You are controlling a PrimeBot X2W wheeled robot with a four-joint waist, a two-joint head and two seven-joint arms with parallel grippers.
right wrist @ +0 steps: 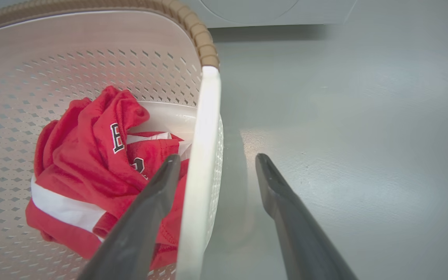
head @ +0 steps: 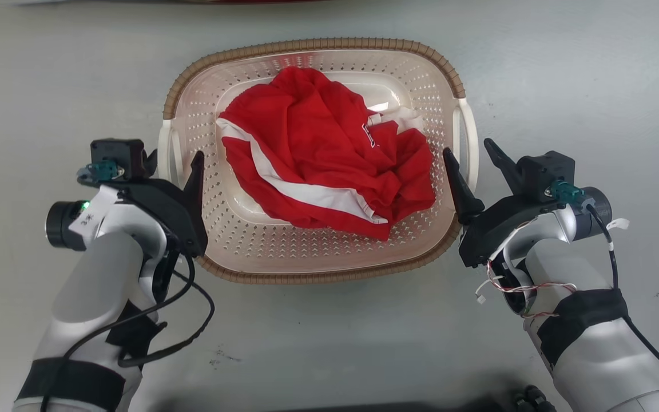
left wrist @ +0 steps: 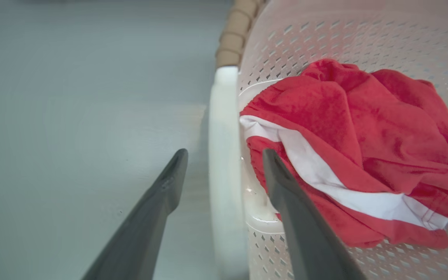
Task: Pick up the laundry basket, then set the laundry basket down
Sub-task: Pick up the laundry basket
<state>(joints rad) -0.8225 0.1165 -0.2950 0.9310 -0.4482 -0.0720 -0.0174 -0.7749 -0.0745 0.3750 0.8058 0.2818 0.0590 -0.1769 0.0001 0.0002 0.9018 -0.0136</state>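
I kept both pincers released, wide apart: the left gripper [head: 174,157] straddled the laundry basket [head: 318,44] at its left handle [left wrist: 224,116] and the right gripper [head: 468,147] at its right handle [right wrist: 204,136], neither clenched.

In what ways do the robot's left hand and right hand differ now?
The left hand straddles the left white handle of the cream-white perforated plastic basket; the right hand straddles its right white handle. A black cable loops behind the left hand; thin red-and-white wires hang loose behind the right hand. Both are open, one finger inside the basket, one outside.
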